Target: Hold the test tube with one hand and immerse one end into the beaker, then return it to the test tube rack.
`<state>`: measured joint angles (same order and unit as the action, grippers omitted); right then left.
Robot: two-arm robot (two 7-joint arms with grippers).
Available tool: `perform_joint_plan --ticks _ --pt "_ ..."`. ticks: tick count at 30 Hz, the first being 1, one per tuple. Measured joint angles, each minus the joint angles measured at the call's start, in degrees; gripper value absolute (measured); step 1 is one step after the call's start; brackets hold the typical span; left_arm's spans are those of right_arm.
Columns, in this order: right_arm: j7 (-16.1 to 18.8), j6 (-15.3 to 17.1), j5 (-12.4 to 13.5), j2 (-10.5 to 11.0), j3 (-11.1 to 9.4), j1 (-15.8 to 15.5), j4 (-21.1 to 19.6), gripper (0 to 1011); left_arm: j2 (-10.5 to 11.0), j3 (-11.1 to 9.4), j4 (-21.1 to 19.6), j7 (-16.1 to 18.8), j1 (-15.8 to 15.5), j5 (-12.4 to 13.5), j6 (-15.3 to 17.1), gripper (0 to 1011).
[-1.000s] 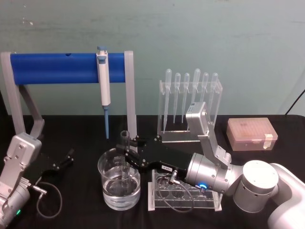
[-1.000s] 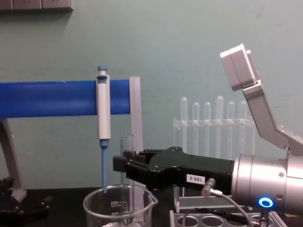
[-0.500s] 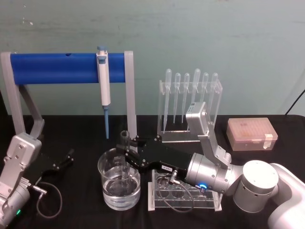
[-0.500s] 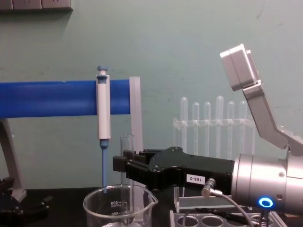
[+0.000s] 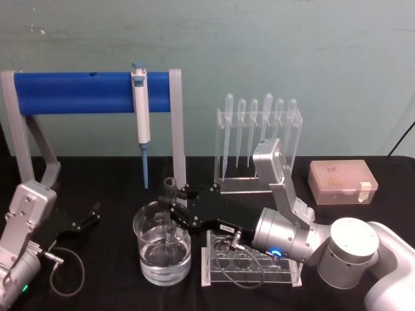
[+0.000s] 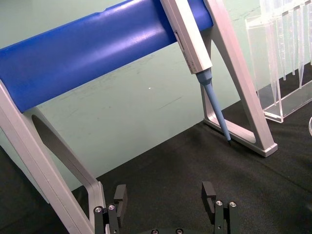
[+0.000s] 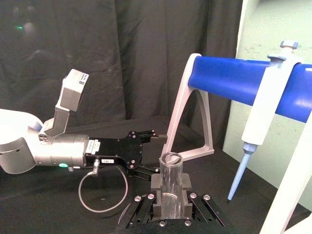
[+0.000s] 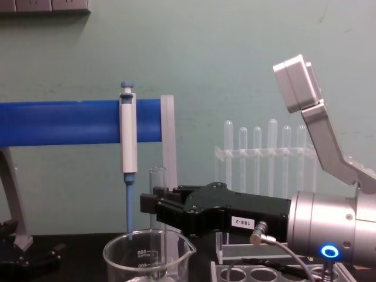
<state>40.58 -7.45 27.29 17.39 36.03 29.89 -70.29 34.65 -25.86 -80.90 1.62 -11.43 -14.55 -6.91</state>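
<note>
Your right gripper (image 5: 174, 210), label 188-2, is gripping one test tube (image 5: 170, 186) in one beaker (image 5: 148, 251). Left gripper (image 6: 165, 201) is resting released.

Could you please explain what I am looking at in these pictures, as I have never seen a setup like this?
This is a two-armed robot working at a black table. One picture looks down from its head, one looks across from its chest, and one comes from a camera on each wrist. The right gripper is shut on a clear test tube. It holds the tube upright with the lower end down inside the beaker, which has water in it. The left gripper sits open and idle, low at the left. Under the right arm lies the clear test tube rack. Behind these are a blue stand with a pipettor hanging on it, a rack of pipettes and a pinkish box.
</note>
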Motion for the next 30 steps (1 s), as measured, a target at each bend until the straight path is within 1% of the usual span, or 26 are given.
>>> perform_joint_plan --ticks 30 --pt "0.00 0.00 0.00 0.00 0.00 0.00 0.00 225 0.00 0.00 0.00 0.00 0.00 0.00 0.00 1000"
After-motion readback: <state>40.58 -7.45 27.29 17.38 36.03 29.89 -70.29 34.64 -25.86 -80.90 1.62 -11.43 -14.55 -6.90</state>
